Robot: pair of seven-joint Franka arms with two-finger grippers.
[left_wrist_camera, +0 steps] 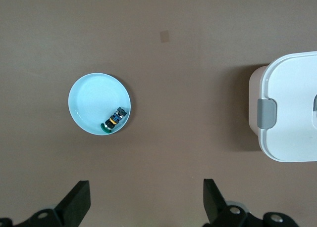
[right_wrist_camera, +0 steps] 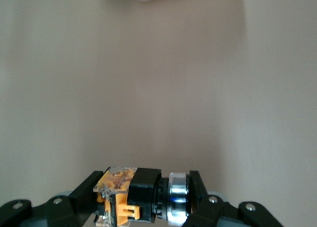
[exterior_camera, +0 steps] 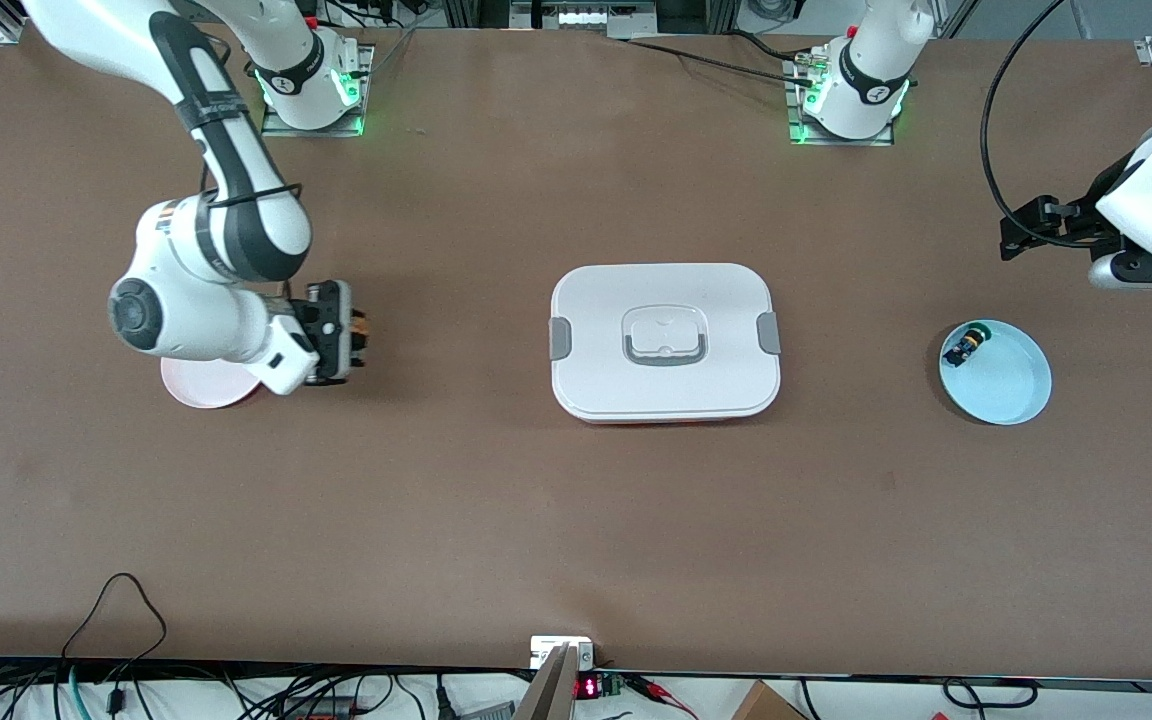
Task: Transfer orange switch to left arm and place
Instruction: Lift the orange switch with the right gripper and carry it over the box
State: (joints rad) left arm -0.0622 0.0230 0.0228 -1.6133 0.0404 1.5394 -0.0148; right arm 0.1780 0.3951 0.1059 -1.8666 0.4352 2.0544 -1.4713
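Right tool [exterior_camera: 356, 335] is gripping the switch [right_wrist_camera: 130, 194] above the brown table [exterior_camera: 496, 520] by a pink plate [exterior_camera: 198, 384]; left tool [left_wrist_camera: 144, 197] is hanging open over it, the box [exterior_camera: 664, 342] sitting mid-table.

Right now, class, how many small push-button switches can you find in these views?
2. The orange switch is clamped in the right gripper beside the pink plate. The green-capped switch lies in the blue plate, below the open left gripper.

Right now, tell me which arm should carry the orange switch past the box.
Right. The right gripper is already shut on the orange switch, raised beside the pink plate. The left gripper hangs open above the blue plate, with the box between them.
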